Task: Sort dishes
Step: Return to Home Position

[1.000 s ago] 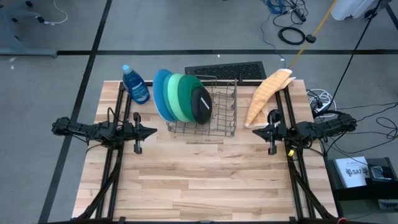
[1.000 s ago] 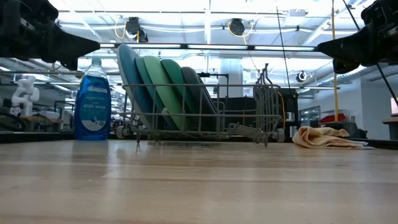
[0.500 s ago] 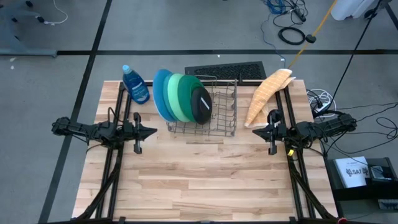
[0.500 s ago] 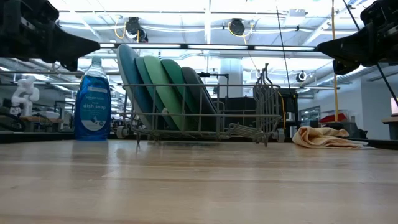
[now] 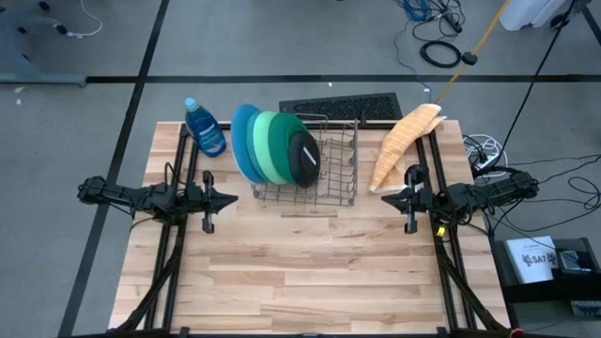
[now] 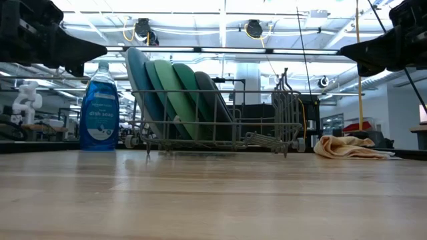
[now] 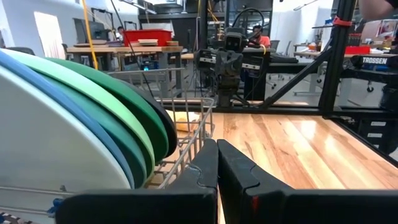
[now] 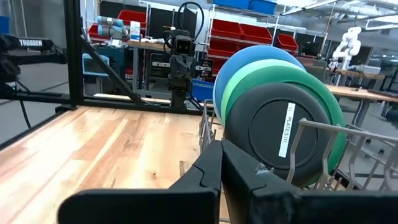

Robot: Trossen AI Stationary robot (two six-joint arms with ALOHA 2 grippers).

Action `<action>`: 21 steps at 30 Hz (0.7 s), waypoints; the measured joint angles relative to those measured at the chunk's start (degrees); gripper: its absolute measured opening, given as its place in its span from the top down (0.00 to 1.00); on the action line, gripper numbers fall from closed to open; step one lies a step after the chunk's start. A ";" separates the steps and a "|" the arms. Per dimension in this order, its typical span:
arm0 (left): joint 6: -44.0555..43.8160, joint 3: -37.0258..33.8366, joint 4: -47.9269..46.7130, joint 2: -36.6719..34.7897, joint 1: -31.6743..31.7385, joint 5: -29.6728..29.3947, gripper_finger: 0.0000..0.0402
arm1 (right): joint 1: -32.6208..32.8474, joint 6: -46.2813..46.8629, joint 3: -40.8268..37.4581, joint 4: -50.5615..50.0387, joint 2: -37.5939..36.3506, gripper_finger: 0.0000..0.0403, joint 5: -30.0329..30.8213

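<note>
— What stands around the plates?

— The plates (image 5: 268, 145) sit on edge in the left end of the wire rack (image 5: 336, 180), at the far middle of the surface (image 5: 310, 272). The blue ones are outermost on the left, then the green ones. The small black plate (image 5: 304, 158) comes last, facing the rack's open right half. A blue soap bottle (image 5: 204, 127) stands near the rack's left end, apart from it. A tan cloth (image 5: 402, 141) lies toward the far right corner, just beside the right arm's frame.

— And the tools?

— The left tool (image 5: 230, 199) hangs over the surface's left side, pointing inward, fingers pressed together with nothing between them. The right tool (image 5: 385, 198) mirrors it on the right side, likewise closed and empty (in the low view both sit high, in the upper corners).

— What is in the way?

— The rack. It lies between the two tips, with its near rail about on their line. The left tip is near the rack's left near corner but not touching it. The right tip is a little farther from the rack's right side.

— Open room?

— Bare wood runs from the rack's near rail to the near edge, between the two arm frames along the side edges.
</note>
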 joint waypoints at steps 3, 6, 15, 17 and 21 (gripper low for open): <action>0.18 0.00 -0.02 0.00 0.00 0.09 1.00 | 0.00 -0.61 0.00 0.00 0.00 1.00 0.00; 0.19 0.00 -0.04 0.00 0.00 0.16 1.00 | 0.00 -1.11 0.00 0.00 0.00 1.00 0.00; 1.83 0.00 -0.07 0.00 0.00 0.20 1.00 | 0.00 -2.21 0.00 0.00 0.00 1.00 -0.02; 1.83 0.00 -0.07 0.00 0.00 0.20 1.00 | -0.02 -2.63 0.00 0.00 0.00 1.00 -0.02; 1.73 -0.02 -0.07 0.00 0.00 0.22 1.00 | -0.02 -3.06 0.00 0.00 0.00 1.00 -0.02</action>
